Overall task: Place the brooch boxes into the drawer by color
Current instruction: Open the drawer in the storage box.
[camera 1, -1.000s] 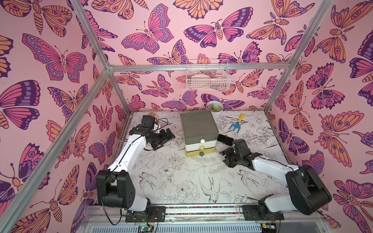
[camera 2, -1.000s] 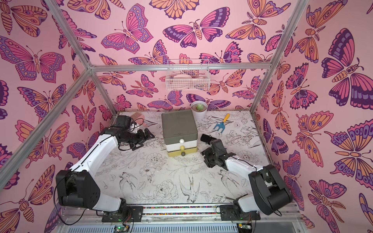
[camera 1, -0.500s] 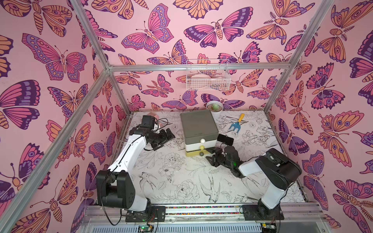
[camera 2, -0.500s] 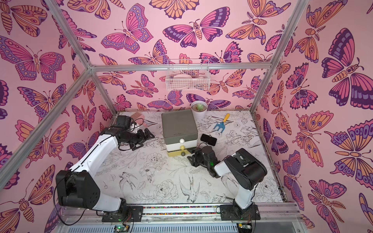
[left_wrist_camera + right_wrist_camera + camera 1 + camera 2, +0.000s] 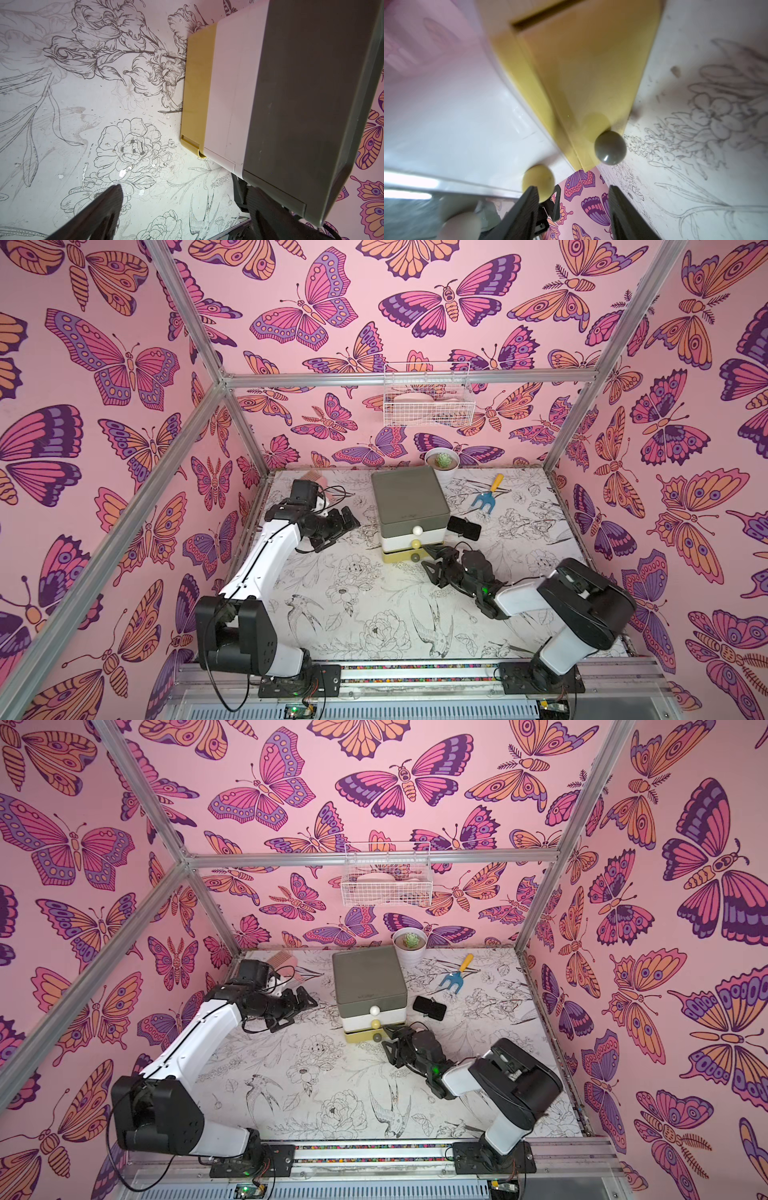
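Drawer chest (image 5: 409, 499), boxy and three-tiered: the grey ball knob (image 5: 610, 147) of its yellow bottom tier (image 5: 581, 72) sits just ahead of the nearer right end effector (image 5: 572, 189), half-open and empty.

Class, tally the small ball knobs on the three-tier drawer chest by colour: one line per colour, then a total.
White round ball knob: 1
Yellow round ball knob: 1
Grey round ball knob: 1
Total: 3 knobs on the small three-tier plastic drawer chest
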